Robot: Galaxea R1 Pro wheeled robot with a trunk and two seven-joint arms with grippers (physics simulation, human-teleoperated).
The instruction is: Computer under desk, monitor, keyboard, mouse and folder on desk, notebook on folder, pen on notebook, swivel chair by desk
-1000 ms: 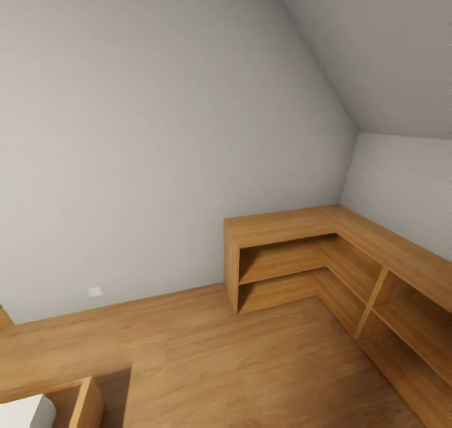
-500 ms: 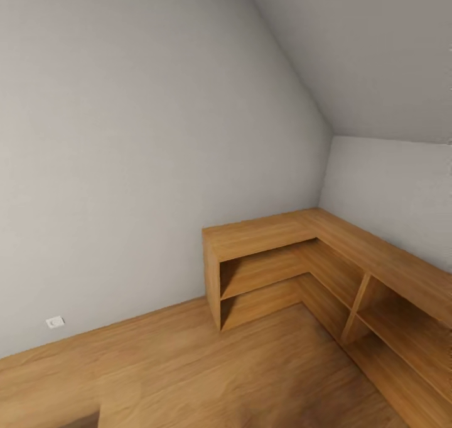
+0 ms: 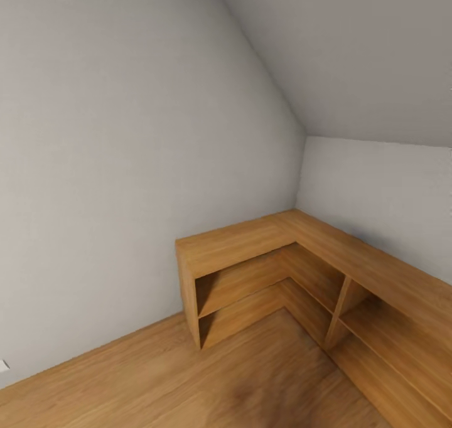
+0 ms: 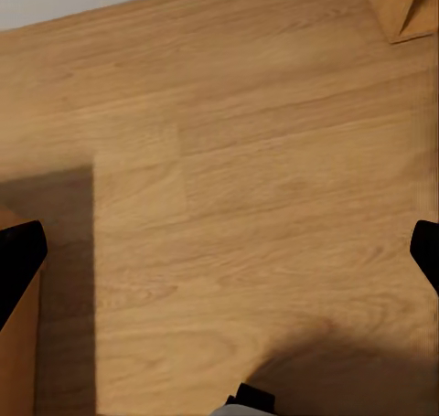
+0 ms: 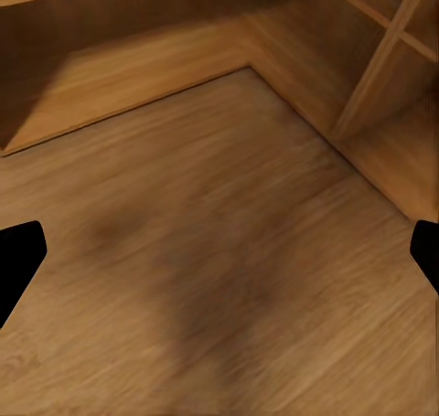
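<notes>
A low L-shaped wooden shelf unit (image 3: pixel 263 271) sits tucked into the corner of the room, under the sloping grey ceiling (image 3: pixel 351 45). One leg runs along the pale grey wall (image 3: pixel 125 164), the other along the short wall beneath the slope. Its open compartments hold nothing I can make out. In front of the shelf unit spreads a wooden plank floor (image 3: pixel 207 384), with a dim shadow patch just off the unit's inner corner.

The left gripper (image 4: pixel 219 251) hangs over bare floor, its two dark fingertips (image 4: pixel 18 261) spread wide at opposite edges, nothing between them; a corner of wooden furniture (image 4: pixel 398 9) lies further along the floor beyond it. The right gripper (image 5: pixel 219 261) also has its fingers (image 5: pixel 16 256) parted wide over bare planks, pointing toward the shelf unit's inner corner and bottom shelves (image 5: pixel 375 96).

The desk, chair, folder and other task things lie somewhere outside what these views take in.
</notes>
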